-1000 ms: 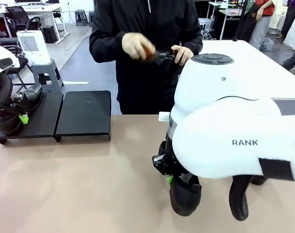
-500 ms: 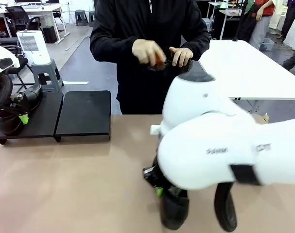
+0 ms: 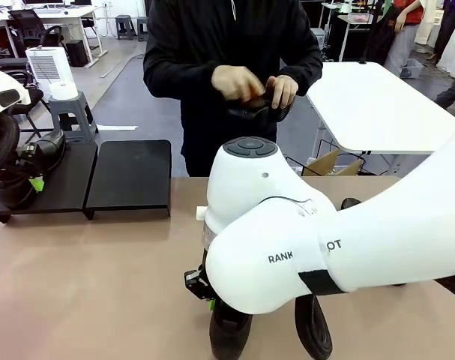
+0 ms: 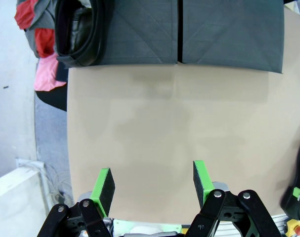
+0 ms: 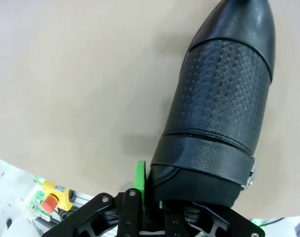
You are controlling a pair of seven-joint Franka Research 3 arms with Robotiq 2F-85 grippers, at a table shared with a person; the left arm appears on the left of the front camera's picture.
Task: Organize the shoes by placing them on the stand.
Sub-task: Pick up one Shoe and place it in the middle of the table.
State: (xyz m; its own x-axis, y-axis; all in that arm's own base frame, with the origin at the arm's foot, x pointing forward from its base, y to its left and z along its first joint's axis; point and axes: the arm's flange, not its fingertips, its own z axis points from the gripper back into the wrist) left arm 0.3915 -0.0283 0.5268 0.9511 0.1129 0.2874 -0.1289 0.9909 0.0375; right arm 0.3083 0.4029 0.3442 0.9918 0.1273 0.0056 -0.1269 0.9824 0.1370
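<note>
Over the brown table (image 5: 65, 74), the right gripper (image 5: 146, 185) pinches a black shoe (image 5: 216, 108) at its open end. The left gripper (image 4: 152, 177) hangs spread wide, well apart from another shoe (image 4: 80, 29) on the stand (image 4: 224, 34).

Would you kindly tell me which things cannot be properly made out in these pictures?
- Held shoe in the right pincer: front view, the white arm covers its top and the bottom edge cuts it.
- Right pincer's second finger: right wrist view, hidden behind the held shoe.
- Racked shoe on the stand: left wrist view, cut off by the top edge.
- Dark item in the person's hands: front view, fingers cover most of it.
</note>
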